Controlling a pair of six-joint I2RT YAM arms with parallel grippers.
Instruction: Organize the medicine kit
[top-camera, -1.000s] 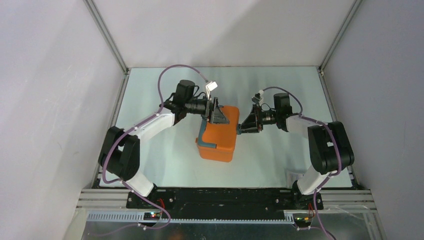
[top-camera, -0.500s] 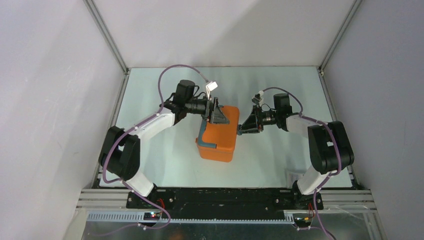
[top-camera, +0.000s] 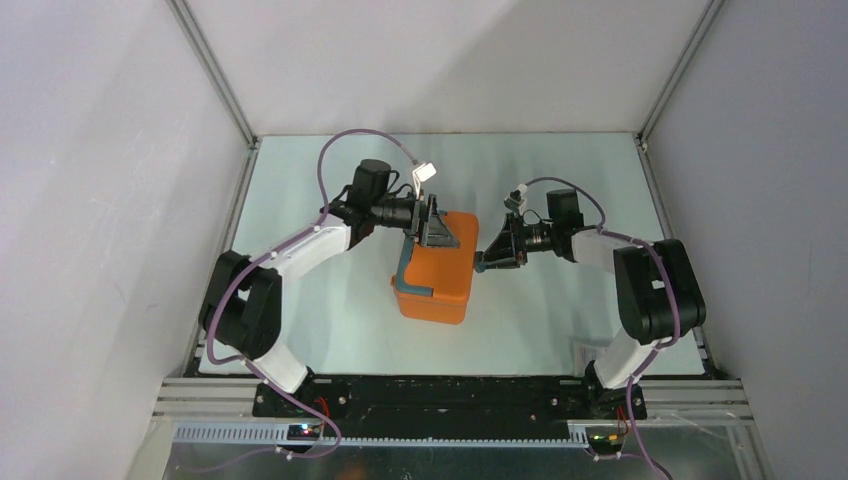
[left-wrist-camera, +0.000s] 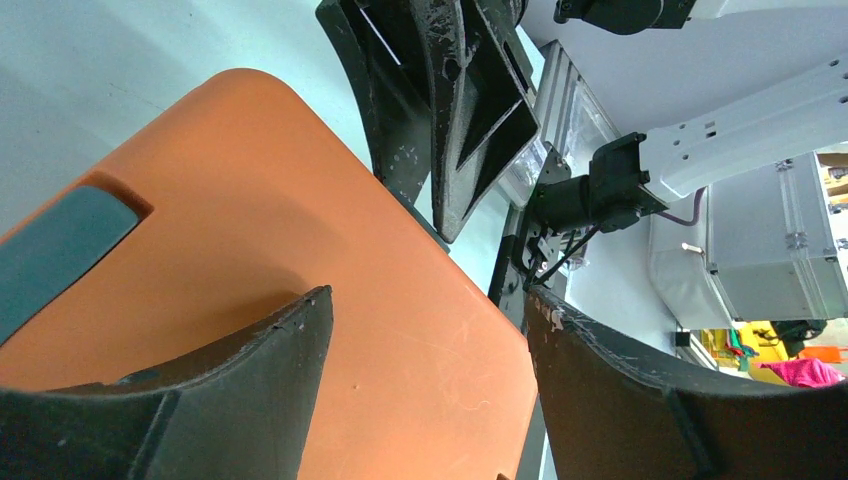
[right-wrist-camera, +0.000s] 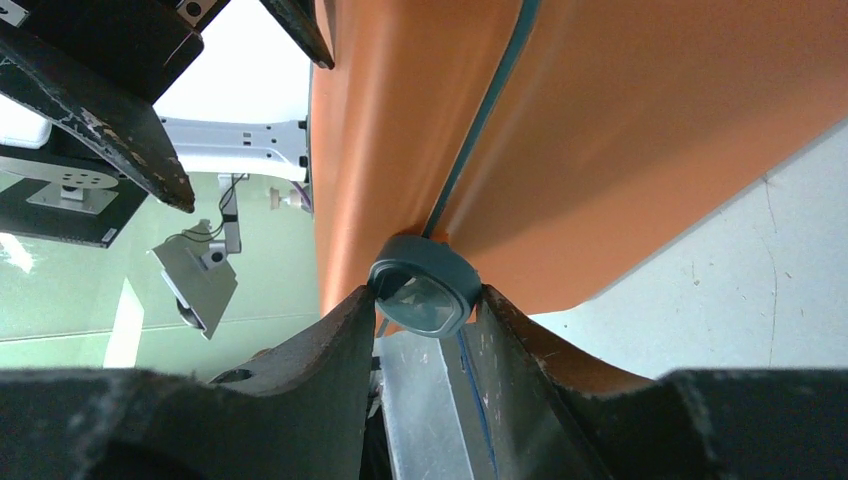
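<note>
Here right claw (right-wrist-camera: 427, 300) pinches the medicine kit (top-camera: 437, 265) by its latch (right-wrist-camera: 420, 283), left claw (left-wrist-camera: 425, 320) spread above.

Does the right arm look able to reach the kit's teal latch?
Likely yes: the right gripper has its fingers against both sides of the teal latch, with nothing in between.

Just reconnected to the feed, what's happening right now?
The right gripper is closed on the small teal latch at the right side of the orange medicine kit, whose lid is down. The left gripper is open above the lid's far end; contact is unclear.
</note>
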